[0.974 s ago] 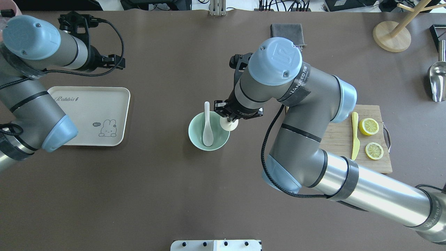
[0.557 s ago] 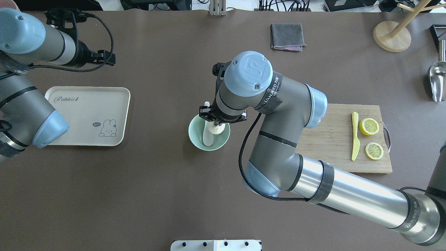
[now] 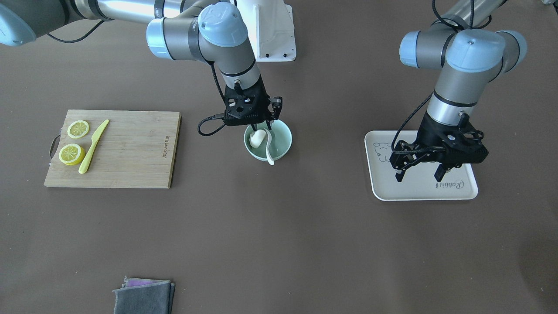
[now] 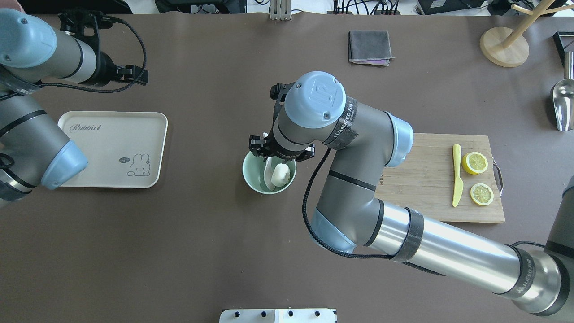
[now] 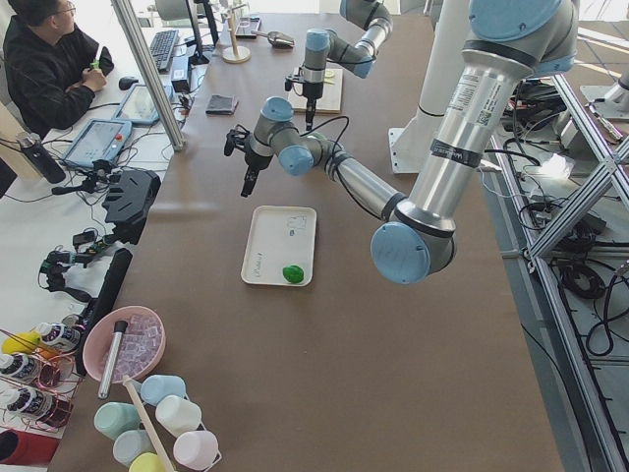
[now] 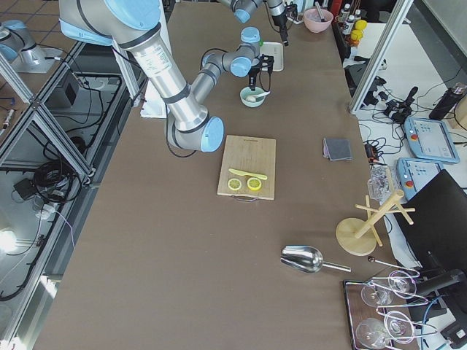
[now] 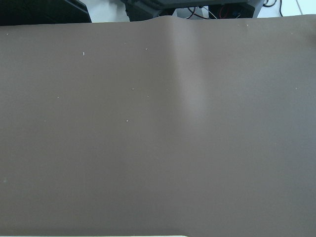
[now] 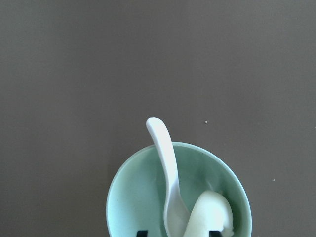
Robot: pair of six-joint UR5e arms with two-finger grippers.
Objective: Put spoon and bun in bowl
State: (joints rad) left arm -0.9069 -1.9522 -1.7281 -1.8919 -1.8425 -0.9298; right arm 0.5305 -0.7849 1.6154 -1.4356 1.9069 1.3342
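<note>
The pale mint-green bowl [image 4: 252, 174] stands mid-table. The white spoon [image 4: 268, 176] lies in it, its handle leaning over the far rim [image 8: 159, 133]. The white bun [image 4: 281, 174] lies in the bowl beside the spoon, also in the front view [image 3: 258, 138] and the right wrist view [image 8: 211, 217]. My right gripper [image 3: 261, 127] hangs just above the bowl, open, its fingertips [image 8: 142, 231] on either side of the bun and spoon. My left gripper [image 3: 418, 172] is open and empty above the beige tray [image 3: 418, 192].
The beige tray [image 4: 112, 148] lies left of the bowl. A wooden cutting board [image 4: 430, 179] with two lemon slices [image 4: 474, 162] and a yellow-green knife [image 4: 456, 175] lies to the right. A grey cloth [image 4: 370, 47], a wooden stand [image 4: 504, 45] and a metal scoop [image 4: 563, 105] are at the back.
My right gripper carried the bun leftward from beside the bowl's rim to over the bowl and let it go; the bun now lies inside. The left arm drew back a little.
</note>
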